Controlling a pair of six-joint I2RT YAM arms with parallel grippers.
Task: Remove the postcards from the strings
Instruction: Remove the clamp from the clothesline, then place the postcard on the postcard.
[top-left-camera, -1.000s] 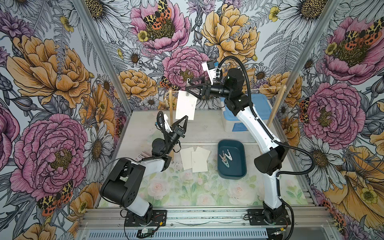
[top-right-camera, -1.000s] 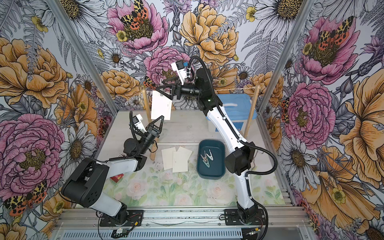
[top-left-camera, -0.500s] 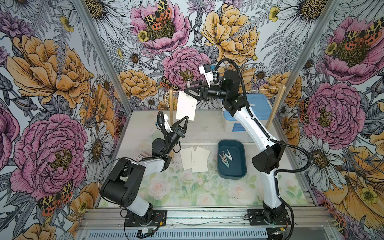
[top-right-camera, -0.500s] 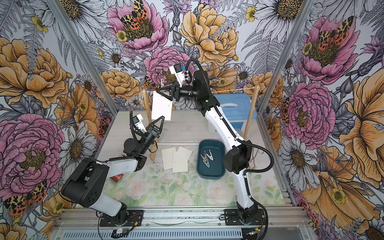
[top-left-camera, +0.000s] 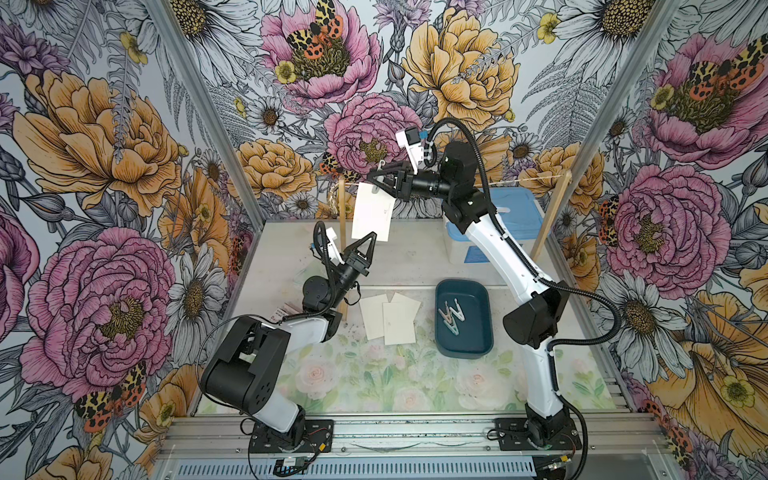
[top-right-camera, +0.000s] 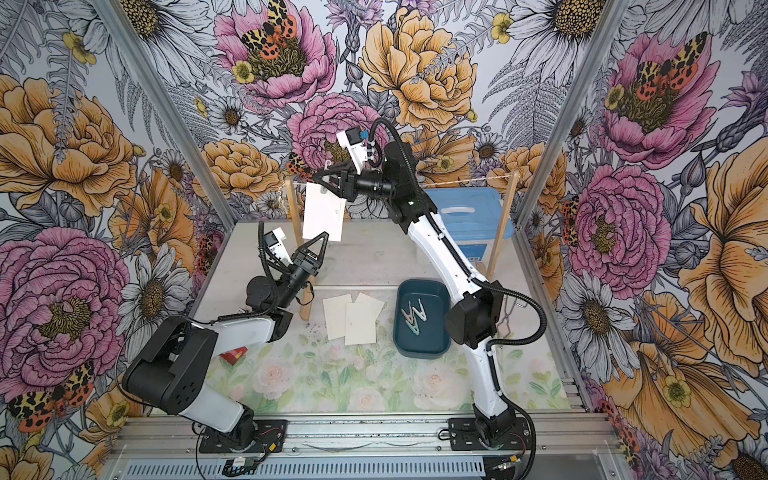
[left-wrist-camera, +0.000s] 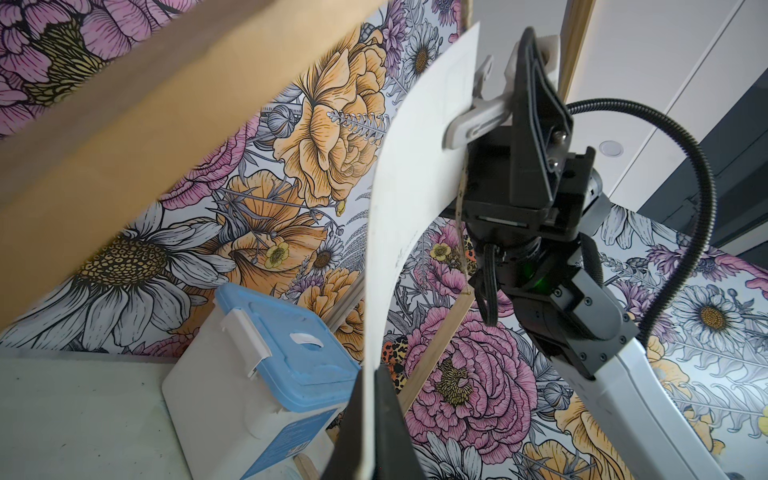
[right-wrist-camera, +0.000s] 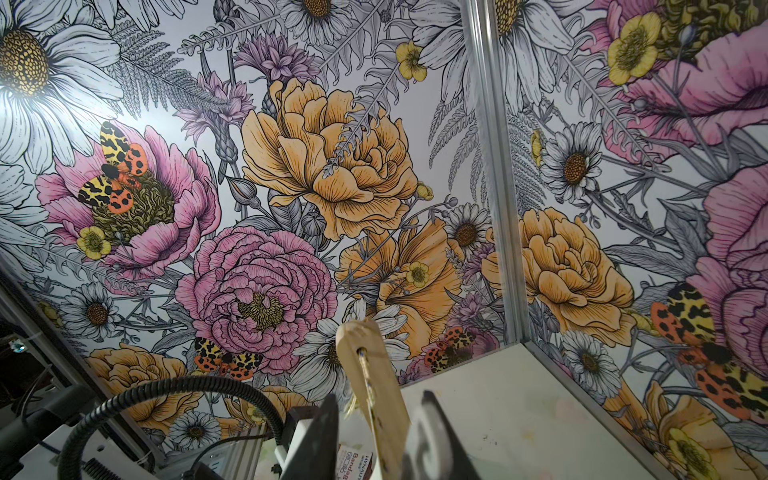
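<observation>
In both top views the one hanging postcard (top-left-camera: 372, 212) drops from the string (top-left-camera: 519, 180) just below my right jaws. Those jaws are pinched on the tail of its peg (top-left-camera: 375, 188), while my left jaws are closed on its bottom edge. Three loose postcards (top-left-camera: 388, 318) lie on the tabletop (top-left-camera: 415, 257), well below both pairs of jaws.

From my left wrist, the hanging postcard (left-wrist-camera: 415, 187) rises out of my closed left jaws in a bow towards the peg (left-wrist-camera: 473, 120). I judge it to be light, thin, springy paper that creases easily. So I grip the edge only, and shouldn't tug until the peg gapes.

My right wrist shows only the post (right-wrist-camera: 374, 374) ahead of my right jaws; the postcard is out of sight there.
</observation>
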